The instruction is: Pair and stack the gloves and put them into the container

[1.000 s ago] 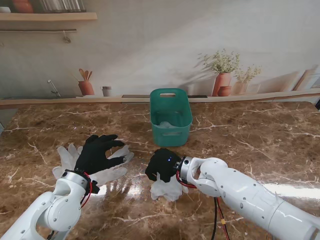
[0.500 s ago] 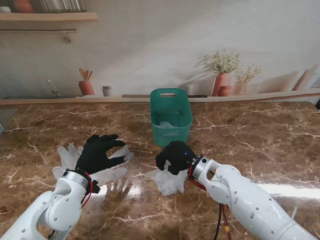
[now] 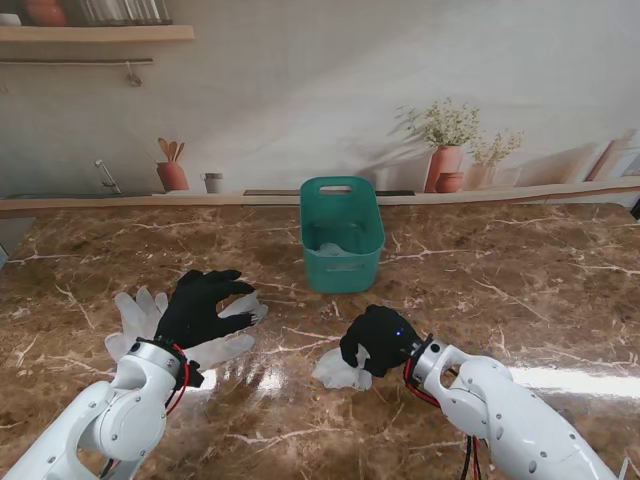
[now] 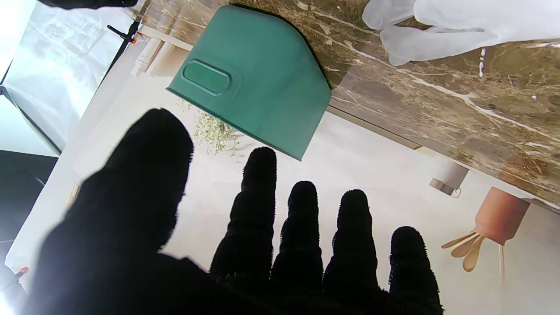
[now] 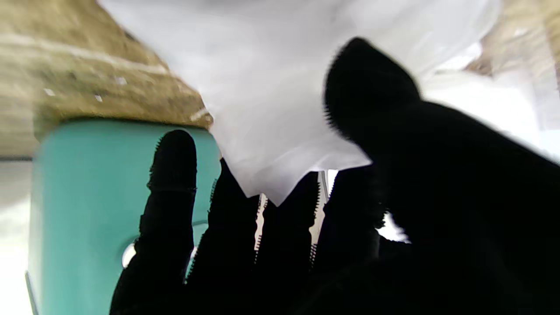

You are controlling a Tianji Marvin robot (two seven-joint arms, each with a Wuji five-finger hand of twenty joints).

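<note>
gloves, white and thin, lie in two groups on a brown marble table [image 3: 520, 270], and every place here is given relative to the green container [image 3: 341, 232], an open tub standing upright near the table's middle, toward the back wall. something pale rests inside the container; what it is cannot be made out.

nearer to me than the container and to its left, a flat pile of gloves [image 3: 222, 340] is spread on the marble with fingers fanned out. the left hand [image 3: 198, 305], in a black covering, lies over this pile with its fingers apart; in the left wrist view the fingers [image 4: 302, 227] are straight and separated, holding nothing, with glove fingertips [image 4: 442, 26] and the container's side [image 4: 258, 83] beyond them.

nearer to me than the container and slightly to its right, the right hand [image 3: 378, 338] is curled on a crumpled glove [image 3: 338, 370]. in the right wrist view its thumb [image 5: 372, 87] presses the white glove sheet [image 5: 271, 87] against the other fingers [image 5: 173, 175], a pinch grip, with the container's wall [image 5: 87, 197] behind. whether the crumpled glove touches the table cannot be told.
</note>
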